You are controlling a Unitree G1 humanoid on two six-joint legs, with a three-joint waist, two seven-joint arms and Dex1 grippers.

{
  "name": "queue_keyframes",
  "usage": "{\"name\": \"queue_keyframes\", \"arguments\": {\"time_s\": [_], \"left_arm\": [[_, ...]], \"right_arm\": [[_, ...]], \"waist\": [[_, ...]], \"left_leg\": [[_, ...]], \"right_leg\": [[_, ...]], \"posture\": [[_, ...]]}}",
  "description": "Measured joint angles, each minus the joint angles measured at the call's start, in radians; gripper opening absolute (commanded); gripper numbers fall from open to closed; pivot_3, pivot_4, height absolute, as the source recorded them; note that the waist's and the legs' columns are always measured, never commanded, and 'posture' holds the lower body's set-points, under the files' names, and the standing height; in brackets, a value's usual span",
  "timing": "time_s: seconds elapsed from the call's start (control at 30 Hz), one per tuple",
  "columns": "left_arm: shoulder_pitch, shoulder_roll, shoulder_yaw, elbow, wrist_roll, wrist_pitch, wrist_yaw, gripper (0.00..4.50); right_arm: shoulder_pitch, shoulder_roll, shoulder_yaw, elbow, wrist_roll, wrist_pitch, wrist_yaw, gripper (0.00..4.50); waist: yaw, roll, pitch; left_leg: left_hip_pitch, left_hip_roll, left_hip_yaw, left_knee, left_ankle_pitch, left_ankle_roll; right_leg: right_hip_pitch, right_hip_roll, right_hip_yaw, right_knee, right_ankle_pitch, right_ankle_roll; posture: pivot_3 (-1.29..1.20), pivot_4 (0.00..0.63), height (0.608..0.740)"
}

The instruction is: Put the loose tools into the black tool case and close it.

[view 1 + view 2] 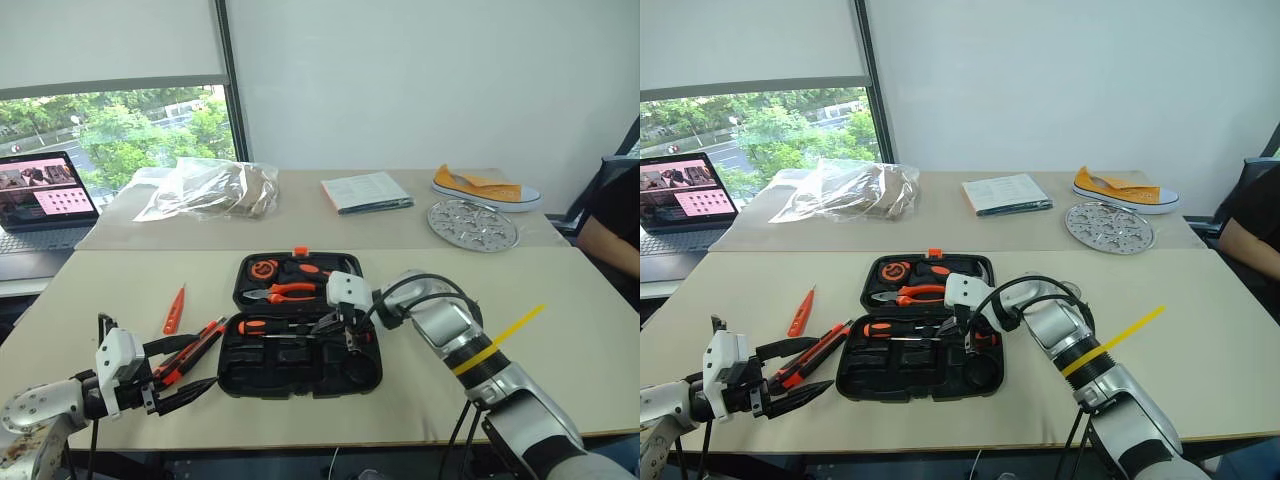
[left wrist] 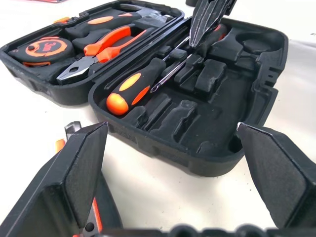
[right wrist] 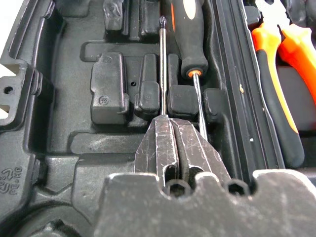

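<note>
The black tool case [image 1: 300,325] lies open near the front middle of the table [image 1: 560,300], lid half away from the robot with its orange latch at the far edge. In the lid sit a tape measure [image 1: 264,269] and orange-handled pliers [image 1: 290,291]. In the near half one orange-and-black screwdriver [image 2: 136,86] already lies in the moulded tray, its handle toward the robot's left.

The right pincer [image 3: 170,143] is down inside that near half, fingers pressed together on a thin Phillips shaft [image 3: 162,64] of a second screwdriver, which runs alongside the first one's shaft above the slots. I'd judge this tool is being seated and not yet let go.

Still outside the case, on the table to its left: the long orange-and-black utility knife [image 1: 195,347] just beside the case, and the small all-orange tester screwdriver [image 1: 174,309] a little further out. The left pincer [image 1: 175,385] hangs spread wide, empty, by the near end of the knife. So roughly half the loading is left, and the lid is yet to be shut. I can't make out a tape roll.

Beyond, a second table carries a crumpled clear plastic bag [image 1: 205,188], a booklet [image 1: 366,191], an orange shoe [image 1: 485,188] and a round perforated metal disc [image 1: 472,224]. A laptop [image 1: 45,200] sits by the window on the left; a person's arm [image 1: 612,225] shows at the right edge.
</note>
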Motion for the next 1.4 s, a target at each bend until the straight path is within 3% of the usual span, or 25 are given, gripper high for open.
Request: {"name": "queue_keyframes", "arguments": {"time_s": [0.03, 0.17, 0.37, 0.5, 0.63, 0.8, 1.0, 1.17, 1.27, 1.4], "left_arm": [[0.012, 0.0, 0.016, 0.0, -0.001, 0.0, 0.002, 4.5], [0.096, 0.0, 0.131, 0.042, -0.009, -0.008, 0.012, 4.5], [0.215, -0.02, 0.324, 0.156, -0.017, -0.019, 0.068, 4.5], [0.271, -0.045, 0.393, 0.252, 0.001, -0.024, 0.132, 4.5], [0.222, -0.052, 0.397, 0.238, -0.023, 0.044, 0.203, 4.5], [0.08, 0.003, 0.357, 0.119, -0.095, 0.354, 0.38, 4.5], [-0.359, 0.043, 0.153, 0.074, -0.145, 0.788, 0.659, 4.5], [-0.532, 0.013, -0.001, 0.141, -0.074, 0.922, 0.784, 4.5], [-0.566, 0.0, -0.071, 0.172, -0.024, 0.953, 0.813, 3.69], [-0.573, -0.018, -0.095, 0.183, 0.007, 0.957, 0.817, 2.11]], "right_arm": [[0.018, 0.008, -0.019, -0.002, 0.016, -0.016, -0.001, 0.12], [0.154, -0.021, -0.141, -0.144, 0.198, -0.031, 0.068, 1.09], [0.376, -0.13, -0.405, -0.341, 0.403, -0.107, 0.105, 3.15], [0.56, -0.162, -0.547, -0.327, 0.444, -0.224, 0.106, 4.45], [0.614, -0.173, -0.612, -0.312, 0.444, -0.299, 0.085, 4.45], [0.598, -0.17, -0.635, -0.332, 0.469, -0.305, 0.009, 4.45], [0.513, -0.166, -0.592, -0.403, 0.508, -0.261, -0.039, 4.45], [0.497, -0.164, -0.547, -0.403, 0.51, -0.246, -0.051, 4.45], [0.492, -0.164, -0.531, -0.406, 0.512, -0.245, -0.063, 4.5], [0.495, -0.164, -0.531, -0.416, 0.519, -0.239, -0.082, 4.5]], "waist": [[0.0, 0.0, 0.0], [0.006, 0.0, 0.001], [0.021, -0.001, 0.0], [0.03, -0.001, 0.001], [0.037, -0.003, 0.001], [0.041, -0.004, 0.002], [0.049, -0.007, 0.003], [0.03, -0.007, 0.003], [0.029, -0.008, 0.003], [0.034, -0.008, 0.003]], "left_leg": [[0.0, 0.0, 0.0, -0.001, 0.0, 0.0], [-0.003, 0.0, -0.001, -0.003, 0.0, 0.0], [-0.001, 0.0, -0.002, -0.004, -0.001, 0.001], [-0.001, 0.0, -0.001, -0.003, -0.003, 0.003], [0.0, 0.0, -0.002, -0.002, -0.002, 0.003], [0.0, -0.001, -0.003, -0.003, 0.002, 0.0], [0.001, -0.002, -0.004, -0.003, 0.005, -0.002], [0.0, -0.002, -0.002, -0.004, 0.005, -0.002], [0.0, -0.002, -0.001, -0.004, 0.004, -0.003], [0.0, -0.002, -0.001, -0.004, 0.004, -0.003]], "right_leg": [[0.0, 0.0, 0.0, 0.0, 0.0, 0.0], [-0.002, 0.0, -0.001, -0.002, -0.001, 0.0], [0.0, -0.001, -0.003, -0.006, -0.001, 0.001], [0.001, -0.001, -0.001, -0.005, -0.001, 0.001], [0.002, -0.001, 0.0, -0.004, -0.001, 0.001], [0.002, -0.001, 0.004, -0.003, 0.003, -0.001], [0.002, 0.001, 0.006, -0.001, 0.005, -0.003], [0.0, 0.004, 0.003, -0.003, 0.005, -0.002], [0.0, 0.006, 0.003, -0.003, 0.005, -0.002], [0.0, 0.004, 0.003, -0.004, 0.004, -0.001]], "posture": [[0.0, 0.15, 0.74], [0.0, 0.15, 0.74], [0.0, 0.15, 0.74], [0.0, 0.15, 0.74], [0.0, 0.15, 0.74], [0.0, 0.15, 0.74], [0.0, 0.15, 0.74], [0.0, 0.15, 0.74], [0.0, 0.15, 0.74], [0.0, 0.15, 0.74]]}}
